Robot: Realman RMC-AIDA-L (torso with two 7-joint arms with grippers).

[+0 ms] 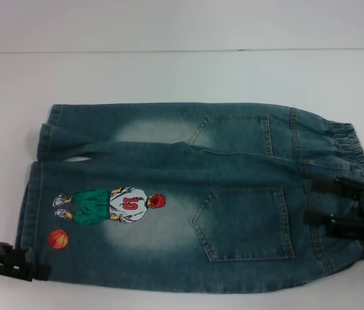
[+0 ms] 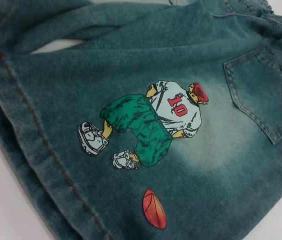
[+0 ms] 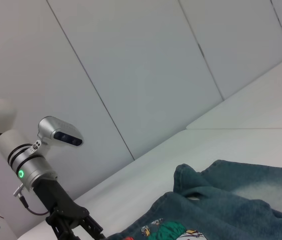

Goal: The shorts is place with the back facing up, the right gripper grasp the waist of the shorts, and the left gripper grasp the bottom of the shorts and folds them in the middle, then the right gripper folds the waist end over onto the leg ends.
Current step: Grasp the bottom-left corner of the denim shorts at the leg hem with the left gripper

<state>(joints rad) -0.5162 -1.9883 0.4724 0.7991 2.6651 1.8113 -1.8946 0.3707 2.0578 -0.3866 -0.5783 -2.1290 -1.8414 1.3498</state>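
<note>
The shorts [image 1: 169, 194] lie flat on the white table, back pockets [image 1: 246, 223] up, with the basketball-player print [image 2: 151, 125] and orange ball [image 2: 154, 208] on the near leg. The puckered waist of the shorts [image 1: 350, 145] is at the right. The bottom of the shorts [image 1: 30, 200], two stitched hems, is at the left. My right gripper [image 1: 317, 201] hovers over the near part of the waistband, open, its fingers [image 1: 324, 185] pointing across the denim. My left gripper [image 1: 30, 268] sits at the near hem corner, open; it also shows in the right wrist view as the left gripper [image 3: 76, 232].
The white table [image 1: 169, 71] runs well beyond the shorts on the far side, ending at a wall [image 1: 182, 26]. A gap [image 1: 79, 158] opens between the two legs near the hems. Grey wall panels [image 3: 131, 75] stand behind the left arm.
</note>
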